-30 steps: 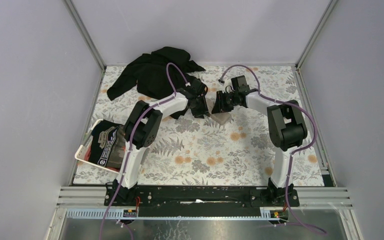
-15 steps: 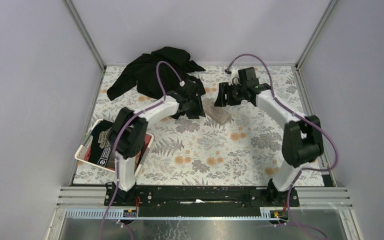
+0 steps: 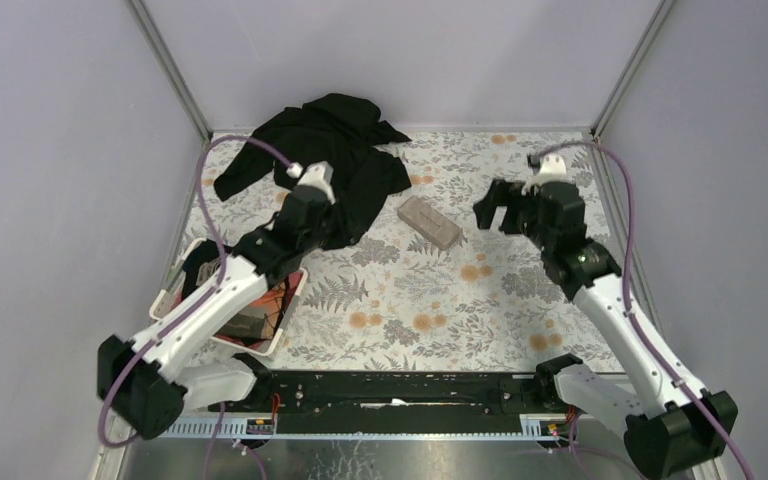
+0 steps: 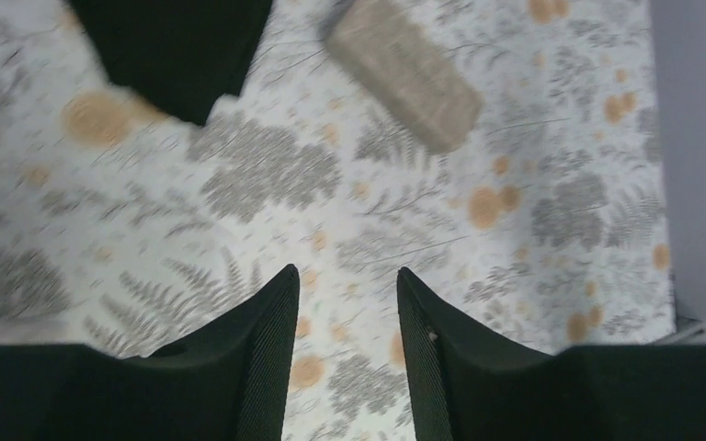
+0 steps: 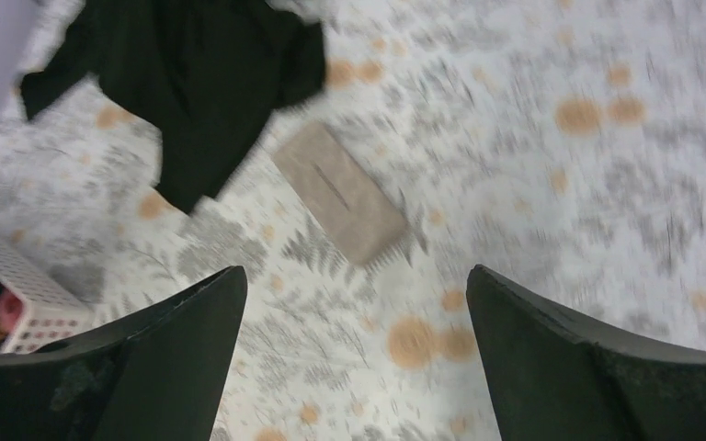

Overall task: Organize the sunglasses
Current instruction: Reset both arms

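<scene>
Closed grey-brown case (image 3: 430, 222) on floral table (image 3: 410, 320); left gripper (image 4: 345, 303) jaws moderately apart, right gripper (image 5: 357, 294) jaws wide apart, both holding nothing

Bare floral mat (image 3: 410, 300) between case (image 3: 430, 222) and basket (image 3: 167, 297); black garment (image 3: 320, 140) far-left.

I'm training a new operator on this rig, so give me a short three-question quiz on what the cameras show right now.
1. True or false: the case lies closed on the table.
2. What does the right claw hold? A: the case. B: nothing, it is open. C: a blue cloth.
3. Fill in: the black garment lies at the far edge, on the ___ arm's side.

Key: 1 true; 2 B; 3 left.
</scene>
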You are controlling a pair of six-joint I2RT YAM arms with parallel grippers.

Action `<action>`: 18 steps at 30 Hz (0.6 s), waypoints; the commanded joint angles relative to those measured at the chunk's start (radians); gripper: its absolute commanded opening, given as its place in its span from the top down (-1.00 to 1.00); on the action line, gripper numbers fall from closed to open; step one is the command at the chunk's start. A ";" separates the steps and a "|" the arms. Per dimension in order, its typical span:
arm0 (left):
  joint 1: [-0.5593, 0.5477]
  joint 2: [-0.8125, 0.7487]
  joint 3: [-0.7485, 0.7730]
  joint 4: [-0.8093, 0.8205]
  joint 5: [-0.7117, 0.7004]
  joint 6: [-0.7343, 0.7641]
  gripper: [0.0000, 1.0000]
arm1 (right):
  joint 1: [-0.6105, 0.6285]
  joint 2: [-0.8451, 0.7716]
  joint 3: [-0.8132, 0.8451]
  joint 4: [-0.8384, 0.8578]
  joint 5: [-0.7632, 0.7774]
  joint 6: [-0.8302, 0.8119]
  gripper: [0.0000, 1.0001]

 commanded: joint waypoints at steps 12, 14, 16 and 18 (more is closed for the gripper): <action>-0.001 -0.576 -0.310 -0.065 -0.386 -0.004 -0.74 | 0.006 -0.347 -0.365 0.070 0.332 0.236 -0.99; -0.001 -0.574 -0.295 -0.080 -0.395 -0.001 -0.74 | 0.005 -0.349 -0.355 0.069 0.367 0.248 -0.99; -0.001 -0.562 -0.280 -0.096 -0.404 -0.004 -0.74 | 0.006 -0.343 -0.345 0.068 0.370 0.241 -0.99; -0.001 -0.550 -0.269 -0.104 -0.410 -0.006 -0.74 | 0.005 -0.333 -0.337 0.064 0.375 0.239 -0.99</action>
